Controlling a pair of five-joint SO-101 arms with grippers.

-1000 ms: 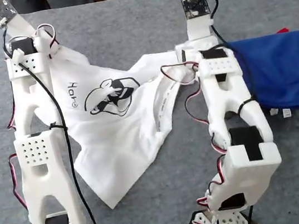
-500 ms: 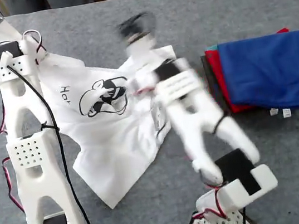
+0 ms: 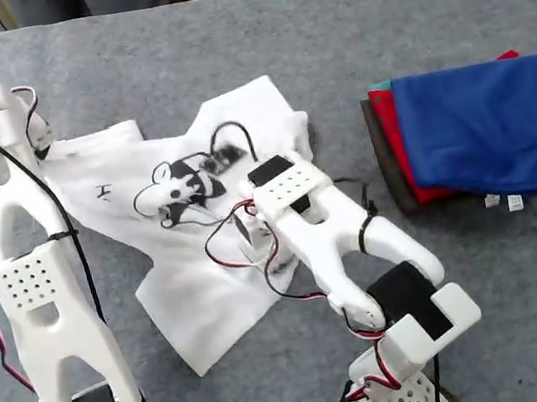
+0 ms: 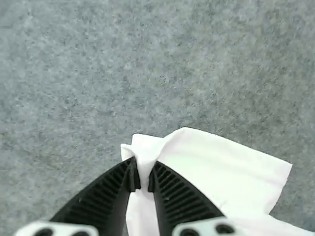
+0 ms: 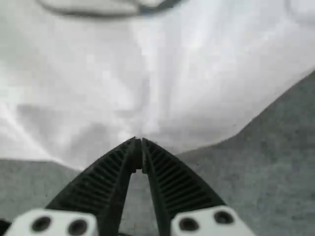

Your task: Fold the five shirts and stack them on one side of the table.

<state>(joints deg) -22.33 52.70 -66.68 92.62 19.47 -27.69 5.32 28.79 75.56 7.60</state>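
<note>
The left arm [image 3: 32, 277] is stretched along the table's [image 3: 423, 16] left edge toward the far left corner. The left gripper [image 4: 139, 178] is clamped on a fold at the edge of the white shirt [image 3: 210, 280], with grey table surface beyond it. The right arm [image 3: 334, 232] is bent at the elbow and angled leftward from the near edge, its wrist held over the shirt's middle beside the black print [image 3: 180, 186]. The right gripper [image 5: 138, 146] is seen with its tips pressed together right at the white cloth; whether a fold is nipped between them cannot be told. The shirt is spread crumpled left of the table's middle. A stack of folded shirts [image 3: 480, 129], blue on top and red beneath, is set at the right edge.

A second ago the right arm was extended straight toward the far edge, next to the stack; it has since been swung left and folded over the shirt. The left arm has been shifted farther toward the left edge, and the shirt drawn that way with it.
</note>
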